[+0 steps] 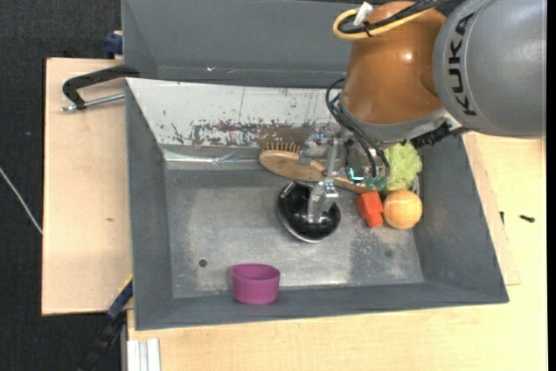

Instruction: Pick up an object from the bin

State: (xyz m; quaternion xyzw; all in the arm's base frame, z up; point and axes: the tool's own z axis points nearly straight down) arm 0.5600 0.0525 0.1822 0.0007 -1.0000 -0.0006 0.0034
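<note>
My gripper [323, 194] hangs low in the middle of the bin, right over a black round dish-like thing [301, 220] whose rim shines beneath it. A wooden hairbrush [287, 162] lies just behind and left of the gripper, its handle running under the gripper's body. To the right, close by, lie a small red-orange block [371, 208] and a round peach-coloured fruit [402, 209].
A pale green leafy thing [404, 164] sits behind the fruit near the right wall. A purple cup [254, 283] stands upright at the front wall, well away. The arm with its orange cover hangs over the back right corner.
</note>
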